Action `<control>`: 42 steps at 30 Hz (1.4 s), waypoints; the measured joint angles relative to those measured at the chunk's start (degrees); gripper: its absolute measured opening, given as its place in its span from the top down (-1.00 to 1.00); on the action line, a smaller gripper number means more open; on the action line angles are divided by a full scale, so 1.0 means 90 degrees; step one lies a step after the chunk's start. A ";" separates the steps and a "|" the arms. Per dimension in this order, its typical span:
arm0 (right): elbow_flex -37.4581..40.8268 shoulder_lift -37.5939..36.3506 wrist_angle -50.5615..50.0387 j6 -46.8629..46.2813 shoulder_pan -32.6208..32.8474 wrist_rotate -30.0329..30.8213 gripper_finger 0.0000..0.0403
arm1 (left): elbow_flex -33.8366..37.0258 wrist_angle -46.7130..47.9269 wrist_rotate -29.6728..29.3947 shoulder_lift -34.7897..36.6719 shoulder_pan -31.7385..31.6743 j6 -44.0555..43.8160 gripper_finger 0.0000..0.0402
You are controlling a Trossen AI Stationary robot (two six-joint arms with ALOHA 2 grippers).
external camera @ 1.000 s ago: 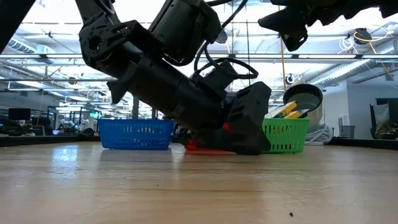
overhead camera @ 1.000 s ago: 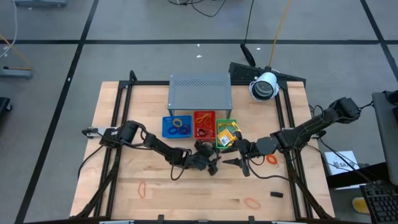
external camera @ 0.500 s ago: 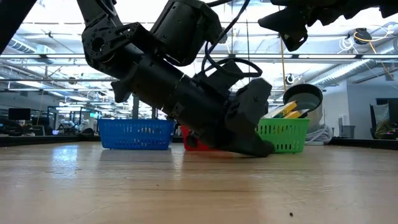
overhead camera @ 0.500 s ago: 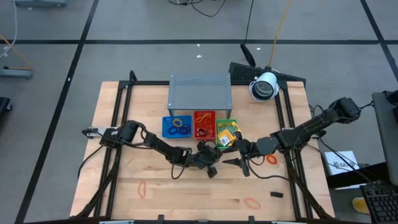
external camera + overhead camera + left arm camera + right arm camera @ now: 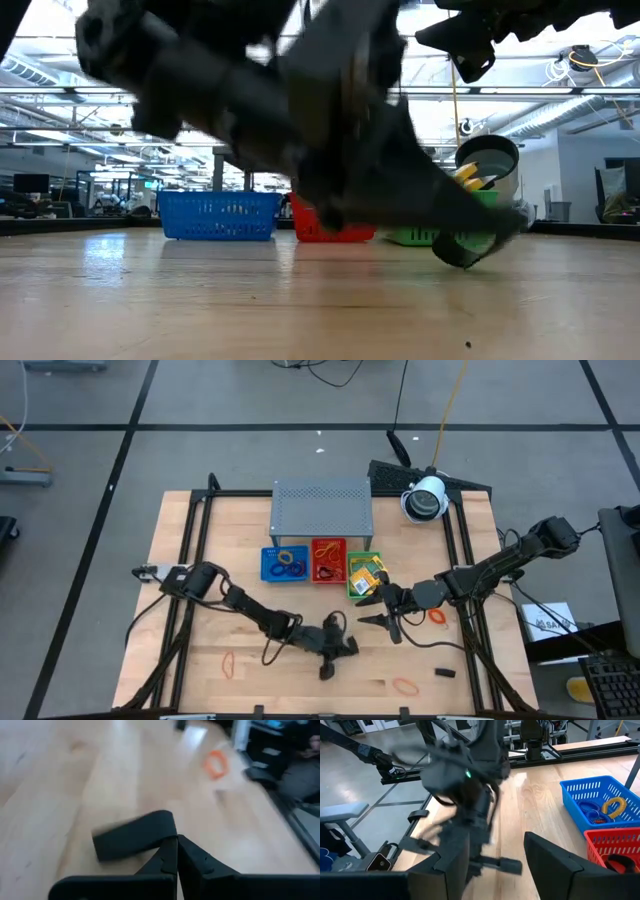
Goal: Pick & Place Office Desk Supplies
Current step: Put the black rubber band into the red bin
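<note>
We see a wooden table (image 5: 200,690) on a grey floor, a grey shelf (image 5: 322,507) at the back, and blue (image 5: 284,563), red (image 5: 328,561) and green (image 5: 364,574) trays in front of it. Rubber bands (image 5: 405,685) and a small black piece (image 5: 444,673) lie loose near the front edge. The left gripper (image 5: 326,671) is stretched low mid-table, fingers together, possibly pinching a black piece (image 5: 134,835); blur hides contact. The right gripper (image 5: 385,622) hovers beside the green tray, fingers apart, holding nothing.
</note>
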State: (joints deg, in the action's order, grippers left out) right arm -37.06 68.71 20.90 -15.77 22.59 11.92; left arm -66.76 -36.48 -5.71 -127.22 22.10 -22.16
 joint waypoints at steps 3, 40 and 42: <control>0.0000 0.0000 -0.0019 0.0000 0.0000 0.0000 0.09 | 0.0000 0.0300 -0.0306 0.0413 0.0064 0.0324 0.99; 0.0000 0.0000 -0.0026 0.0001 0.0000 -0.0002 0.09 | -0.0010 0.5484 -0.1023 0.3424 -0.2739 0.1319 0.64; 0.0000 0.0000 -0.0026 0.0001 0.0000 -0.0002 0.09 | -0.0010 0.5495 -0.1018 0.3424 -0.2704 0.1325 0.50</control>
State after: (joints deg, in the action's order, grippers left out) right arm -37.06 68.71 20.67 -15.76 22.59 11.91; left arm -66.85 12.97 -14.88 -96.40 -2.24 -10.24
